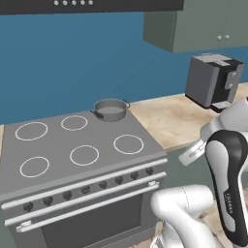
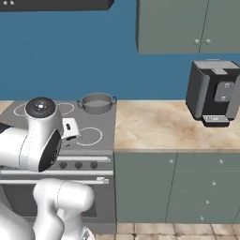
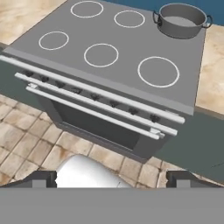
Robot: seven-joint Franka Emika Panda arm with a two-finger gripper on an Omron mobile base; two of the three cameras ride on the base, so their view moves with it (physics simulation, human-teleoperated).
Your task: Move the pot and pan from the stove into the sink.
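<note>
So: pot point(image 1: 111, 110) sits on the stove point(image 1: 63, 160), on its back right burner, just beside the beige counter point(image 2: 164, 124); gripper point(image 3: 112, 178) hangs in front of the oven door point(image 3: 98, 124), well apart from the pot; jaws spread wide, holding nothing.

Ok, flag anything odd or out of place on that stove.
Nothing stands out. The pot sits upright on the back right corner burner of the stove, apparently undamaged, with no visible spill. The other five burners are bare, and the oven door is shut.
</note>
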